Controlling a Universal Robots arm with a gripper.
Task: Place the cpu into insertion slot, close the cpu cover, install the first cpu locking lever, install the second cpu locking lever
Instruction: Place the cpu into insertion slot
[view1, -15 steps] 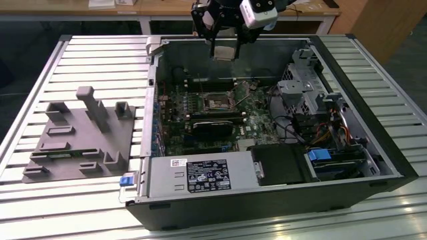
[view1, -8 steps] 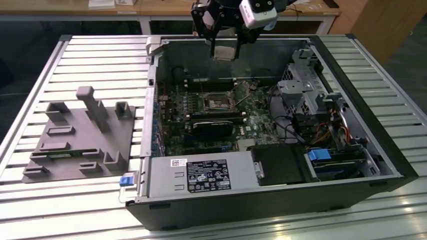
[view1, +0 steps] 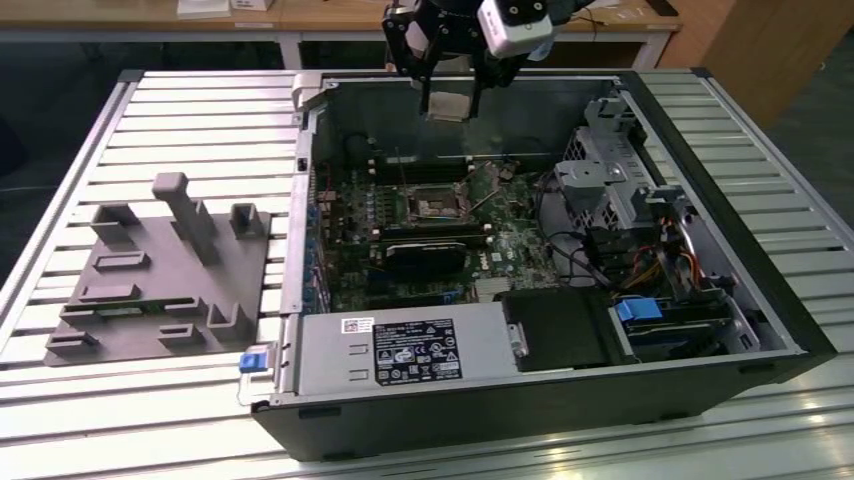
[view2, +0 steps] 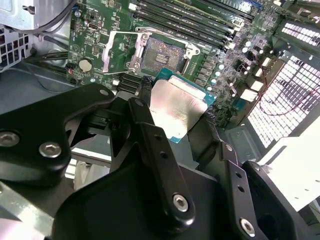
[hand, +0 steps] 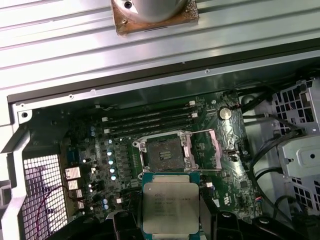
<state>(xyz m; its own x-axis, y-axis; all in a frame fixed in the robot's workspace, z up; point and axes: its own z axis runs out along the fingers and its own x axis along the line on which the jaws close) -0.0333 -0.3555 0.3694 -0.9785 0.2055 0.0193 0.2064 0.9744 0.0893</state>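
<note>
Gripper (view1: 449, 102) clamped on cpu (view2: 177, 107), held above the motherboard (hand: 100, 150), well apart from the bare insertion slot (hand: 164, 151); cpu cover (hand: 216, 147) flipped open beside it.

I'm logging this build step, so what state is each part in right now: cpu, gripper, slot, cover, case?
cpu: gripped, held in the air, not seated.
gripper: shut on cpu.
slot: empty, uncovered.
cover: swung open beside slot.
case: lying on its side, side panel off.
</note>
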